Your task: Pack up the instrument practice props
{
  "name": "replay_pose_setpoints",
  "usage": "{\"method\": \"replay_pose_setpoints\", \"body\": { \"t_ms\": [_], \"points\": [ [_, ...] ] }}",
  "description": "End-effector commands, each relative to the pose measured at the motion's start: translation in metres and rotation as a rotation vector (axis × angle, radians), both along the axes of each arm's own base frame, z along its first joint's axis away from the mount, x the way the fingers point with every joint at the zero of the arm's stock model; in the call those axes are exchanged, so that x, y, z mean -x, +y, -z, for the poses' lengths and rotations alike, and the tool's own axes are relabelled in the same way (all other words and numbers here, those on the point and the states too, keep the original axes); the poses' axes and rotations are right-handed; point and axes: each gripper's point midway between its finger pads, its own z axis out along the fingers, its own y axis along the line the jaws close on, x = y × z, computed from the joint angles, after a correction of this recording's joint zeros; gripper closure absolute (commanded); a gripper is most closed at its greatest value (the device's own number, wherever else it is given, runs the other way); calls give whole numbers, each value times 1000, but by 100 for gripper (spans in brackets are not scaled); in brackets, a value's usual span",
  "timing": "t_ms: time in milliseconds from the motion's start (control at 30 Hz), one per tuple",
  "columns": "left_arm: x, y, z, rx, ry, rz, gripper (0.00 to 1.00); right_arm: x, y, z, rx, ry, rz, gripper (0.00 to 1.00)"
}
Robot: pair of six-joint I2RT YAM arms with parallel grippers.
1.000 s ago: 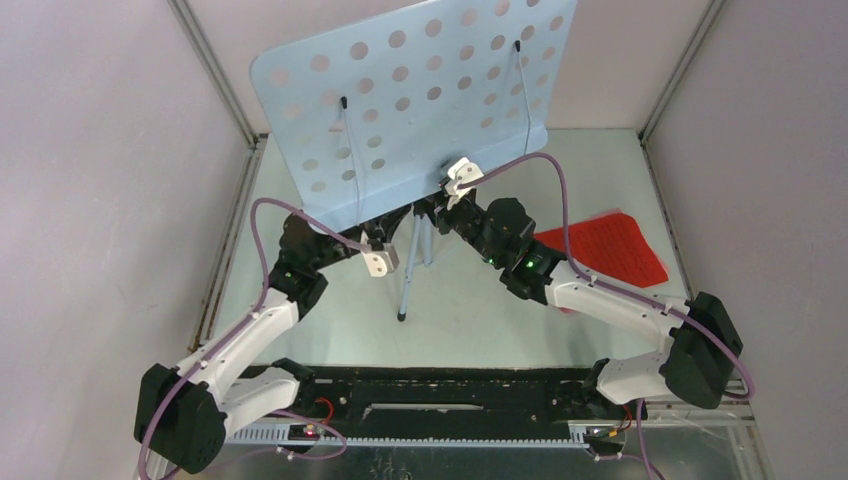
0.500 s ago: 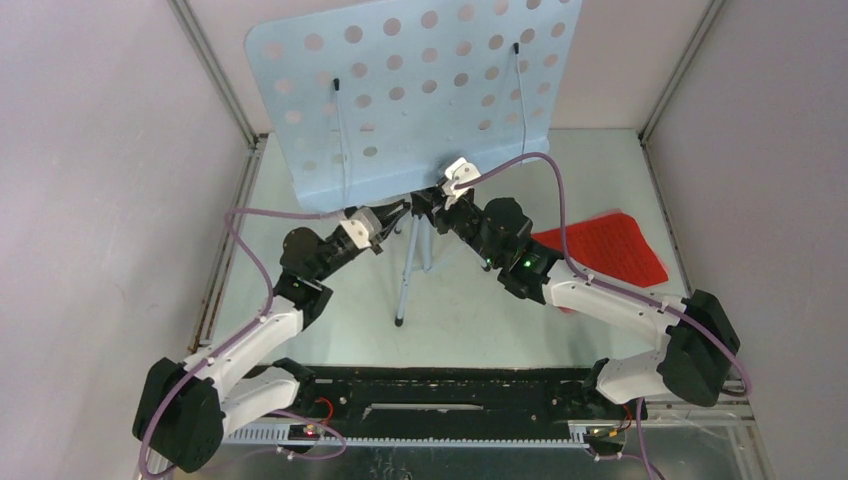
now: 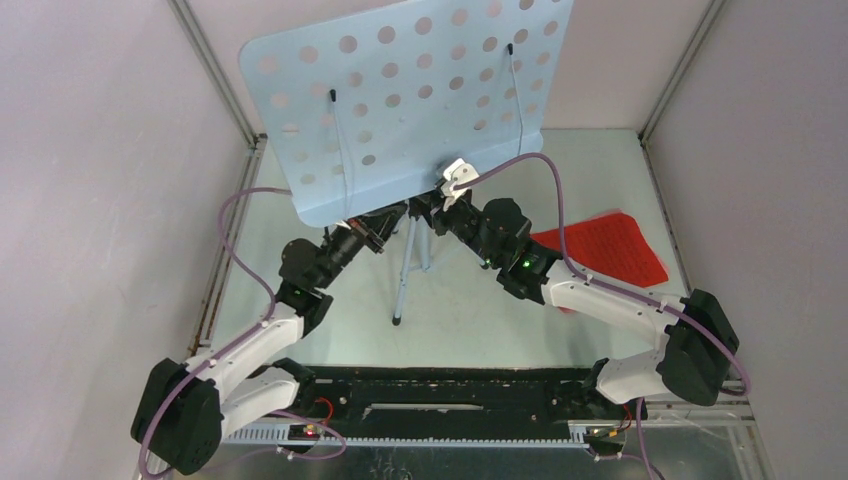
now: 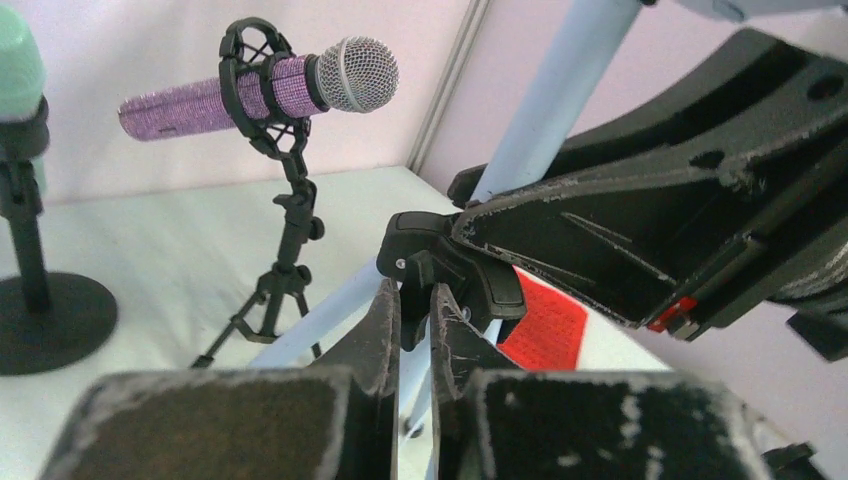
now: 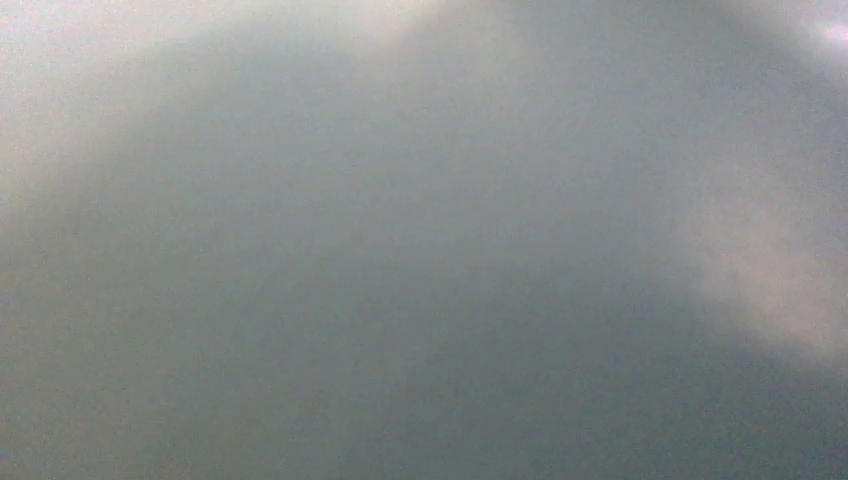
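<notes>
The pale blue perforated music desk (image 3: 420, 95) stands on its blue-grey tripod (image 3: 408, 265) at mid table. My left gripper (image 3: 372, 228) reaches under the desk. In the left wrist view its fingers (image 4: 384, 310) stand a narrow gap apart, with the tripod's black clamp (image 4: 440, 262) between the tips. My right gripper (image 3: 430, 207) sits at the tripod's top under the desk's lip, its fingers closed on the post. Its wrist view is blank grey. The red cloth lies on the right. The glittery purple microphone (image 4: 250, 88) sits in a black mount (image 4: 285, 240). The mint microphone (image 4: 20, 70) stands at the far left.
Pale walls with metal corner posts (image 3: 215, 75) close the table on three sides. A black rail (image 3: 440, 390) runs along the near edge between the arm bases. The mint microphone's round black base (image 4: 45, 320) rests on the table behind the desk.
My left gripper has turned but stays under the desk at the tripod's clamp. The desk has shifted left and tilted. The right arm has not moved.
</notes>
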Motion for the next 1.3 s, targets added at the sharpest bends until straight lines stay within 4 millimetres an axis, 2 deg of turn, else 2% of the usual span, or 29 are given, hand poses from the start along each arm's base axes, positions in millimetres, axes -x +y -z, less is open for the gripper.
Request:
{"method": "replay_pose_setpoints", "body": {
  "t_ms": [0,167,367,700,833,933,1000,1133,1267],
  "points": [
    [-8,18,-37,207,55,-69,100,33,22,56,184,98,-157,100],
    [-8,5,-26,209,229,0,100,33,23,55,189,94,-160,100],
    [-7,4,-11,196,425,-15,100,33,22,57,201,97,-157,100],
    [6,2,-15,373,705,61,100,34,21,57,208,93,-155,100],
    [4,7,-15,446,797,101,82,34,20,57,211,93,-152,100],
    [2,9,-18,472,823,140,79,34,20,57,209,94,-147,100],
    [0,11,-21,463,813,146,69,34,20,56,208,94,-148,100],
    [0,17,-31,431,751,142,45,32,20,56,200,100,-139,100],
    [1,27,-40,392,674,111,33,29,18,58,192,110,-113,100]
  ]
}}
